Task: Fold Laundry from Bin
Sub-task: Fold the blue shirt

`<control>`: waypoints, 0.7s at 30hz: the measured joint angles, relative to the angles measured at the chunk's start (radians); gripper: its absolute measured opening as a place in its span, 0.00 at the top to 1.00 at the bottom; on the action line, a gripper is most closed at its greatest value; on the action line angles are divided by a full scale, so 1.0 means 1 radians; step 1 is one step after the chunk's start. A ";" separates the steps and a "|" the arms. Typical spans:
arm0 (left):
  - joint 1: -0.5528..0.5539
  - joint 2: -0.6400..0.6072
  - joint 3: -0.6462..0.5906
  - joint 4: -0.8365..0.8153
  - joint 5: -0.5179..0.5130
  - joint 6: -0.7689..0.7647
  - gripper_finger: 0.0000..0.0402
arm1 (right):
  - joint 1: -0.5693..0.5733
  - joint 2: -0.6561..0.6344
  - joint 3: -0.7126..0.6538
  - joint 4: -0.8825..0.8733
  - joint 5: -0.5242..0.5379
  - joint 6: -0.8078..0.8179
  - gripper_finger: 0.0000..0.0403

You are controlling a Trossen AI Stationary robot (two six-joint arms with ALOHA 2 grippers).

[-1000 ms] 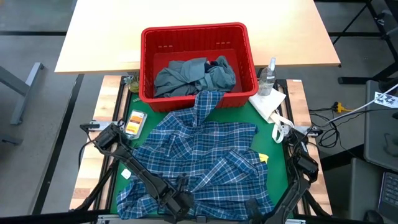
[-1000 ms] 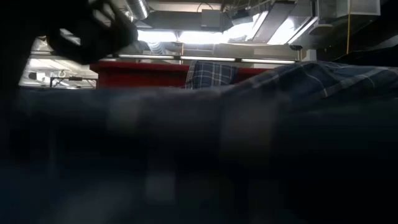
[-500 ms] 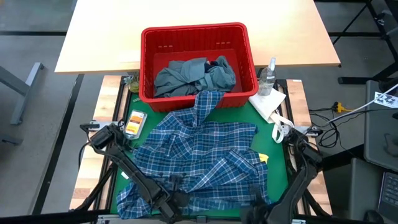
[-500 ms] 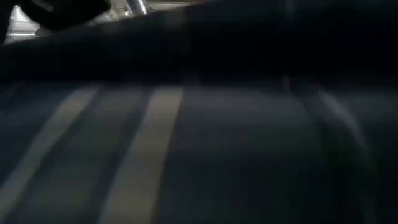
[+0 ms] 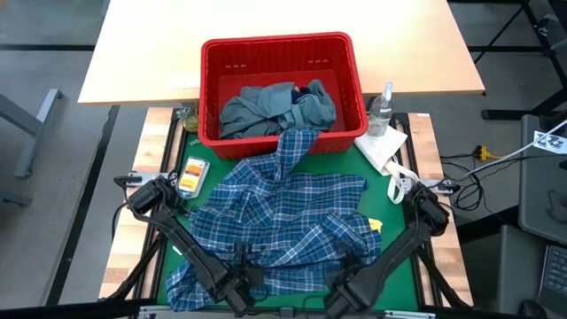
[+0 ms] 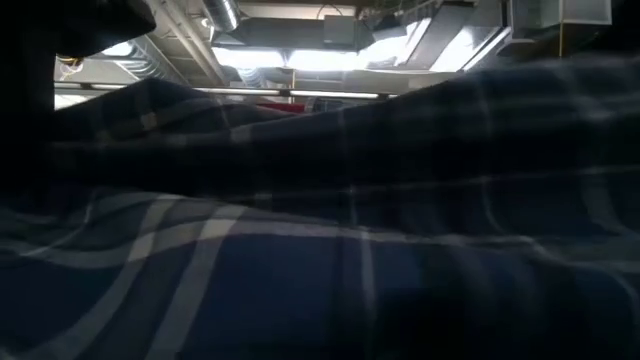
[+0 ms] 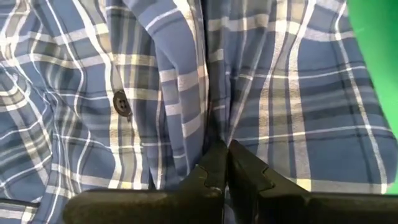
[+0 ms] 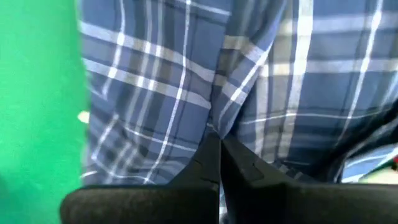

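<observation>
Green mat point(image 5: 400, 232) shows wider: your right gripper point(image 5: 341, 285) has swung inward, joining the left gripper point(image 5: 241, 276). Both sit clamped on the plaid shirt point(image 5: 283, 221) near its front edge (sleeve over bin point(image 5: 276, 46) rim), so spreading can start.

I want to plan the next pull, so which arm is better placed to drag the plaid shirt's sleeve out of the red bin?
Neither clearly: left gripper and right gripper both pinch the plaid shirt, far from the bin.

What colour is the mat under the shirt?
Green mat, clearest in the high view.
</observation>
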 joint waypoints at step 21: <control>0.007 0.002 -0.007 -0.028 -0.021 0.001 0.85 | -0.009 0.000 -0.185 -0.004 0.022 -0.012 0.94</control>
